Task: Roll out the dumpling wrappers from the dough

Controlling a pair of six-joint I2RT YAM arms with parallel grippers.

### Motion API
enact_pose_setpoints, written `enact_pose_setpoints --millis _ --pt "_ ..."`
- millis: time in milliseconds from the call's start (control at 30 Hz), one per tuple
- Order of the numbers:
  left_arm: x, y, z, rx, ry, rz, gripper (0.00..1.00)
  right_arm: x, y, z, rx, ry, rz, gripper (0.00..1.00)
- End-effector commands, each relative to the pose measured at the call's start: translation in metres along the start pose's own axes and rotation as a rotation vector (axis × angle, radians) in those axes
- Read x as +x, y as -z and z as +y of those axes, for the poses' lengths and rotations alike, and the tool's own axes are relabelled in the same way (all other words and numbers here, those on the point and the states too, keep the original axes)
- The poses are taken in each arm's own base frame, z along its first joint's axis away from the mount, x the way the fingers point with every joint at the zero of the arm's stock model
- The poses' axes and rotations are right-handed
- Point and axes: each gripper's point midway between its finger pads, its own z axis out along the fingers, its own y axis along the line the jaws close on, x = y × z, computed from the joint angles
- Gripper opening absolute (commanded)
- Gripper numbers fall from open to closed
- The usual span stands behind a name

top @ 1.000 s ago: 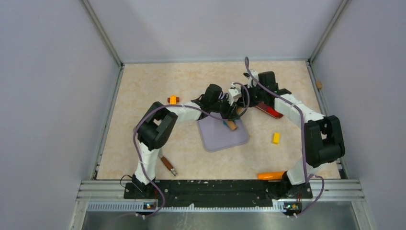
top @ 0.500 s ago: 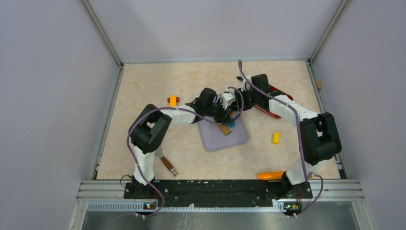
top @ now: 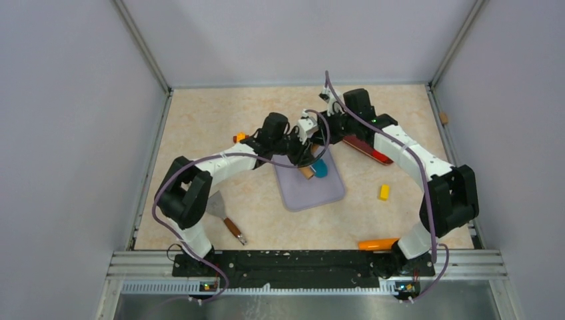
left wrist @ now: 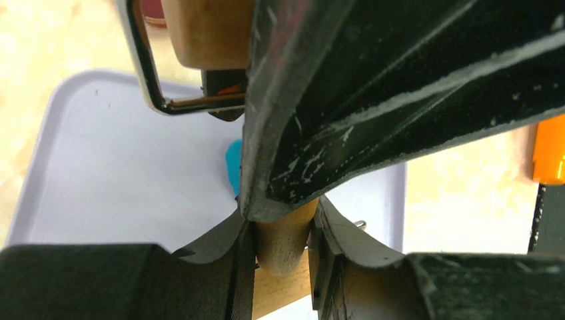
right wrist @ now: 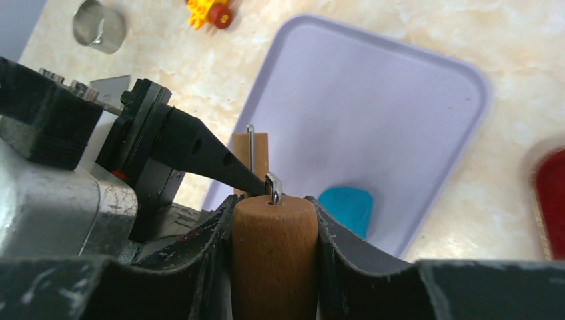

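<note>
From its base at the bottom of the top view, the left arm (top: pixel 185 198) pushes its black elbow out to the lower left and reaches up and right toward the centre. The right arm (top: pixel 453 198) mirrors it, with its elbow at the right and its forearm slanting up-left. Their wrists meet over the upper edge of the lavender plastic mat (top: pixel 300 193) on the beige marbled tabletop (top: pixel 200 120). The left fingers (left wrist: pixel 220 257) are clamped on the middle handle of the tan wooden roller (right wrist: pixel 274 253), the right fingers (right wrist: pixel 336 247) on one wooden end. The teal-blue putty dough (top: pixel 320 169) lies on the mat, just right of the roller. Compared with a second ago, both wrists and the roller sit further toward the upper left. The left elbow has swung leftward, and more of the dough shows.
</note>
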Motion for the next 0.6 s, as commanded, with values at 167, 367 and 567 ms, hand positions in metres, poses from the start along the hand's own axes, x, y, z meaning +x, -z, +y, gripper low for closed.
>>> enact_pose_setpoints --millis 167,367,567 --pt "-0.042 -0.035 0.031 -0.045 0.006 -0.075 0.00 0.032 0.036 -0.068 0.305 0.082 0.092 0.00" --pt "-0.026 -0.069 0.037 -0.033 0.028 -0.045 0.00 0.061 0.031 -0.097 0.368 0.074 0.150 0.00" --pt "0.019 -0.101 0.037 -0.037 0.081 0.025 0.00 0.098 0.018 -0.118 0.410 0.055 0.246 0.00"
